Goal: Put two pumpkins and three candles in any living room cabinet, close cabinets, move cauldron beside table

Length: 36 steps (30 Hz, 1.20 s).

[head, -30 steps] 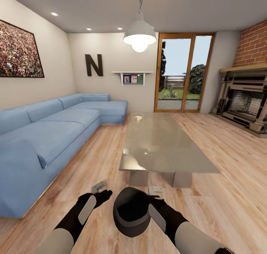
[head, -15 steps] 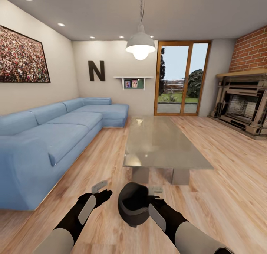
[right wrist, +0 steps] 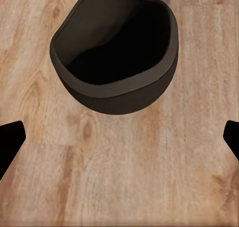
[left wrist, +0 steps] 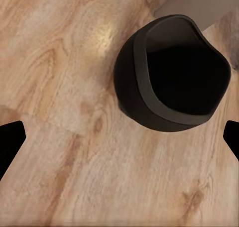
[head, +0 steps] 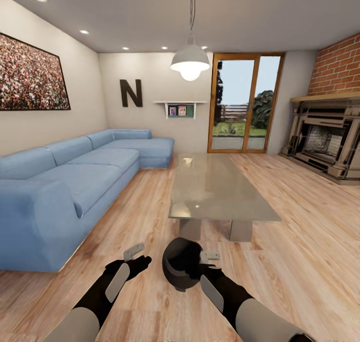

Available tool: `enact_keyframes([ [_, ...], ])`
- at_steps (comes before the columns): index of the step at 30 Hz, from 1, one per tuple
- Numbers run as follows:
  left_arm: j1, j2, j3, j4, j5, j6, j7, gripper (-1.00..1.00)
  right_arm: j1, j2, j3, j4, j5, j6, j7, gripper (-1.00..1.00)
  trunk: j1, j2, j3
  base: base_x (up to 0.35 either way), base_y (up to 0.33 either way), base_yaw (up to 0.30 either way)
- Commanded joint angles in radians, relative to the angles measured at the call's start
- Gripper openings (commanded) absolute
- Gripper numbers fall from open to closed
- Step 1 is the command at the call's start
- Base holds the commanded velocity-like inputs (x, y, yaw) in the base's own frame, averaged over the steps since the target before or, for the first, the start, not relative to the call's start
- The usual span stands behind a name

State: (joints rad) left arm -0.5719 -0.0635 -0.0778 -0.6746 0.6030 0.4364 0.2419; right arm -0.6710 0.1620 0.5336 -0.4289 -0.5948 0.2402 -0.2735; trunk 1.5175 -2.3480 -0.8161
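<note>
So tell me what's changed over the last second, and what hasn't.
The whole head view shifted: the camera moved, and the coffee table and sofa now look farther off. The cauldron looks smaller and sits higher in the picture, between the left gripper and right gripper. Nothing was taken hold of or let go. Both arms keep the same pose, and the cauldron stays tipped, mouth towards the cameras.

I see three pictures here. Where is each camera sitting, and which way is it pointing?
Head view: on the robot's head, looking forward and down across the living room at the table and cauldron; both forearms, left gripper and right gripper show.
Left wrist view: on the left arm, facing the floor and cauldron; dark fingertips show.
Right wrist view: on the right arm, likewise facing the cauldron; fingertips show.
Shared: all three see the cauldron on wooden floor.
</note>
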Motion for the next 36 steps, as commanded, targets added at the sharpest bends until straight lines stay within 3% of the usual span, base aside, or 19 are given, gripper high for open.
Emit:
enact_keyframes([
  [1,0.0,0.001,-0.004,-0.002,0.011,0.002,0.009,1.0,-0.001,-0.001,0.008,-0.001,-0.007,0.004,-0.009,1.0,-0.004,0.007,0.0,-0.091,0.0,0.0],
  [36,0.0,0.003,-0.004,0.0,0.01,0.002,0.01,1.0,-0.001,-0.002,0.012,-0.006,-0.006,-0.006,-0.011,1.0,-0.139,0.252,0.055,-0.027,0.0,0.0],
])
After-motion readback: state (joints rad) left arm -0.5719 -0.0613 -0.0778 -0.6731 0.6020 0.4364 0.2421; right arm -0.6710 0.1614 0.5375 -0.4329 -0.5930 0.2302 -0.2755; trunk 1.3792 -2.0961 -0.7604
